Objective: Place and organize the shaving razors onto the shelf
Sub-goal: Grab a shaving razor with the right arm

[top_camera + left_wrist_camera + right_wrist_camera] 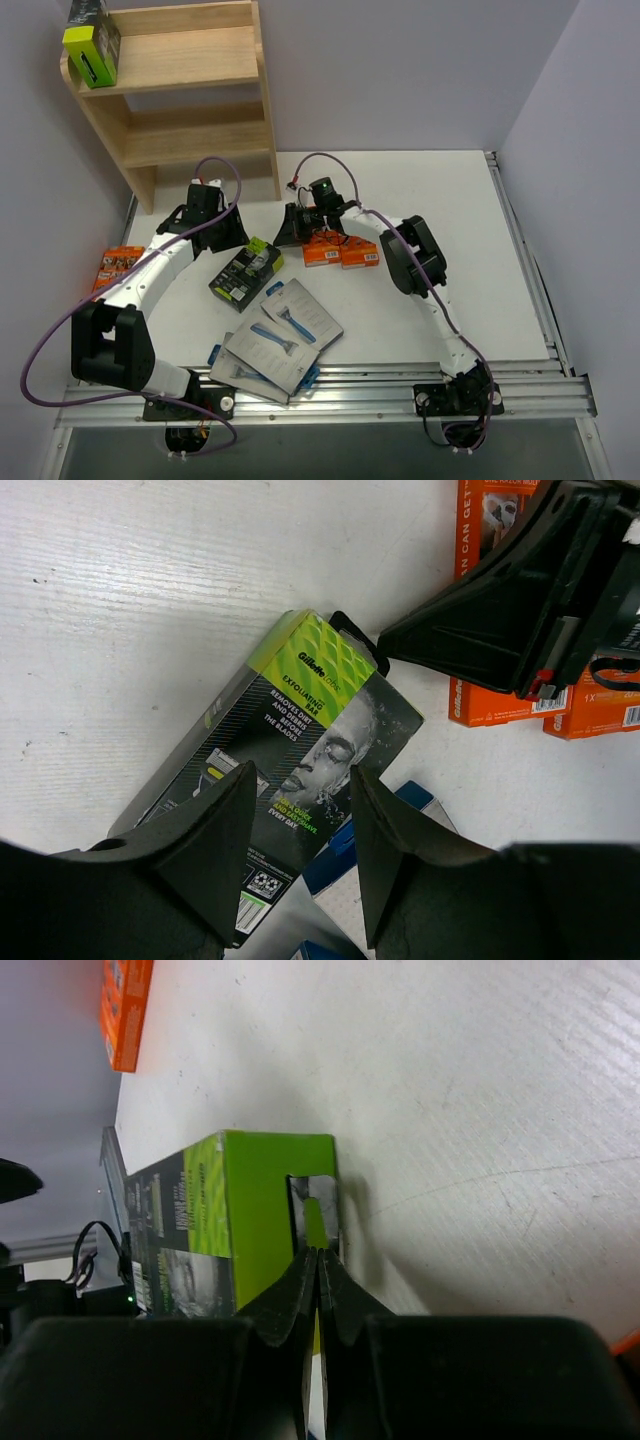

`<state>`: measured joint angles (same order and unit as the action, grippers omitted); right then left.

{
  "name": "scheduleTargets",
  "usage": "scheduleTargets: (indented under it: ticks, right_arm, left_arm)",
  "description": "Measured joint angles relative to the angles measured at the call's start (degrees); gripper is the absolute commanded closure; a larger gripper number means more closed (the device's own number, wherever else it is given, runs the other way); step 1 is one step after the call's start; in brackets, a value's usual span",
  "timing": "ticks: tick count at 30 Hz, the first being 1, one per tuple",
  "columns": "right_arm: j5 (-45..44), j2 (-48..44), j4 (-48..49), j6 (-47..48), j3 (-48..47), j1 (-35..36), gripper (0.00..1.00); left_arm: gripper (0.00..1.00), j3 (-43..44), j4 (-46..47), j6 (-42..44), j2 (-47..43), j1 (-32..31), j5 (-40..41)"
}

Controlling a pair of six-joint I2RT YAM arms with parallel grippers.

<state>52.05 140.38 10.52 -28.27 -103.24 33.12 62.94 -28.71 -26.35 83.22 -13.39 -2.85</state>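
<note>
A white table [450, 200] meets grey walls, with the shelf [200, 60] at upper left holding one lime-sided box [92, 45]. A second black box [310, 710] lies mid-table. The right gripper [318, 1255] is closed tight at its hang tab, probably steadying it. The left gripper [302, 778] hovers above, jaws parted to straddle it.

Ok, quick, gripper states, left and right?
Left gripper: open, poised over the black-and-green box, holding nothing.
Right gripper: shut, apparently pinching that box's lime-green end.
</note>
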Motion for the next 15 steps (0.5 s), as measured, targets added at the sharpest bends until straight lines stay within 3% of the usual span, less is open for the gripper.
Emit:
scheduleTargets:
  ticks: [11,12,14,15]
  right_arm:
    - [-1.92,-13.22,4.35,-4.98,0.07,-0.02,1.0]
    - [-2.14,-14.4,4.87,-5.14,0.07,-0.02,0.96]
    - [-3.13,-16.17,5.25,-5.33,0.11,-0.02,0.69]
    - [-3.76,-16.59,5.11,-5.27,0.13,-0.02,0.62]
  left_arm:
    - [0.49,0.02,-0.09,0.02,-0.11,0.0,1.05]
    - [0.49,0.0,-0.09,0.02,-0.11,0.0,1.03]
    - [0.49,0.02,-0.17,0.04,-0.11,0.0,1.05]
    - [0.49,0.02,-0.31,0.04,-0.11,0.0,1.09]
